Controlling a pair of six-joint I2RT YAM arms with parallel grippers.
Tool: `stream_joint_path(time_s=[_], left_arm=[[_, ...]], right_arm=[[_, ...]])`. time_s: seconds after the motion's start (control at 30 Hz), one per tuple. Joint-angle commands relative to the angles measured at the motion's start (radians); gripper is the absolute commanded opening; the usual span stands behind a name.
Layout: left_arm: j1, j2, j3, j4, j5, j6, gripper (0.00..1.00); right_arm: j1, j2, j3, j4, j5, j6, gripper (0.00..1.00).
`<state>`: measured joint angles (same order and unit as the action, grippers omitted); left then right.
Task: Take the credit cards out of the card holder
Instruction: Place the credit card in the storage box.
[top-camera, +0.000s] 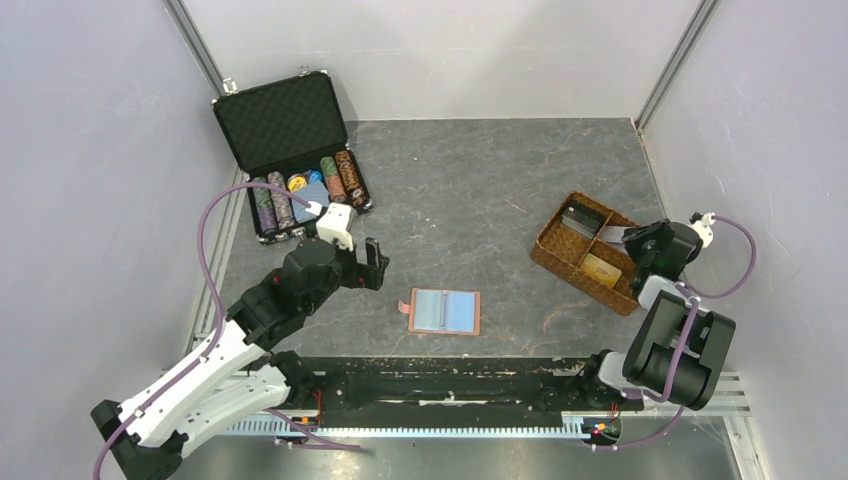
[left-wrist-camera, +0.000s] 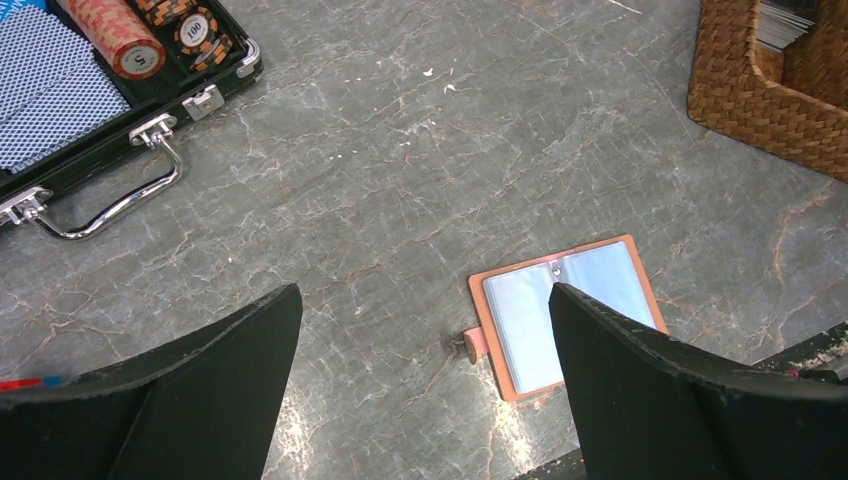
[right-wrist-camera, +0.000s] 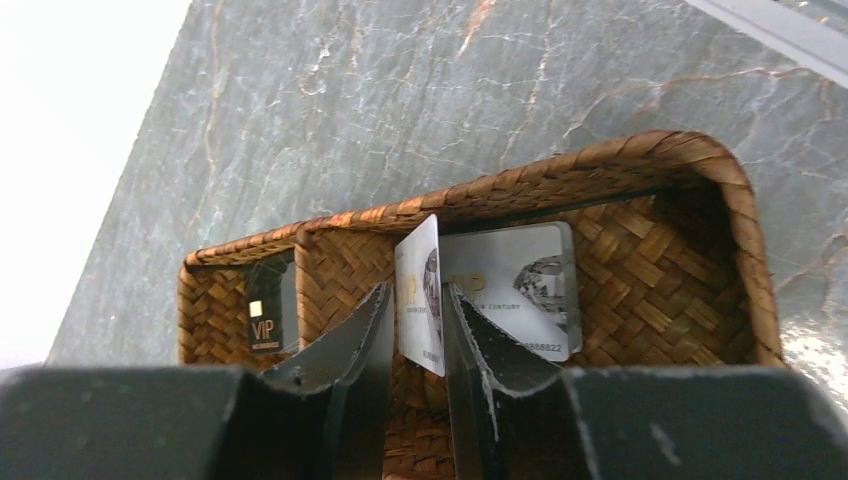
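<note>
The card holder (top-camera: 445, 311) lies open and flat on the stone table, pale blue sleeves up and snap tab to the left; it also shows in the left wrist view (left-wrist-camera: 520, 320). My left gripper (top-camera: 368, 262) hovers wide open just left of it (left-wrist-camera: 422, 300), holding nothing. My right gripper (top-camera: 634, 242) hangs over the woven tray (top-camera: 560, 262). Its jaws (right-wrist-camera: 415, 295) stand slightly parted around a white credit card (right-wrist-camera: 422, 270) that stands on edge, loose between them. A second white card (right-wrist-camera: 520, 285) lies flat beside it, and a dark VIP card (right-wrist-camera: 263, 322) sits in the neighbouring compartment.
A black chip case (top-camera: 285, 125) stands open at the back left with rows of poker chips (top-camera: 305, 190); its handle (left-wrist-camera: 110, 205) faces the table's front edge. The brown tray's rim (right-wrist-camera: 560, 170) surrounds my right fingertips. White walls close in on both sides.
</note>
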<state>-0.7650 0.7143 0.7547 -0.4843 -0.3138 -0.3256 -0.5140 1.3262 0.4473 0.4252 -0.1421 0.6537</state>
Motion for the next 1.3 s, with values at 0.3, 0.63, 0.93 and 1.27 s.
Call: stream_joint_path(time_s=[0.3,0.63,0.93,1.27], left_arm=[[0.003,-0.033,0.014,0.016,-0.019,0.036,1.00],[0.002,-0.044,0.008,0.012,-0.016,0.034,1.00],[0.002,-0.042,0.006,0.013,-0.015,0.031,1.00],[0.002,-0.035,0.008,0.021,-0.013,0.030,1.00]], right_arm=[[0.008,0.041,0.096,-0.253,0.063,-0.092,0.30],[0.015,0.056,0.137,-0.304,0.083,-0.116,0.35],[0.018,0.097,0.198,-0.330,0.088,-0.133,0.41],[0.031,0.139,0.289,-0.467,0.136,-0.128,0.47]])
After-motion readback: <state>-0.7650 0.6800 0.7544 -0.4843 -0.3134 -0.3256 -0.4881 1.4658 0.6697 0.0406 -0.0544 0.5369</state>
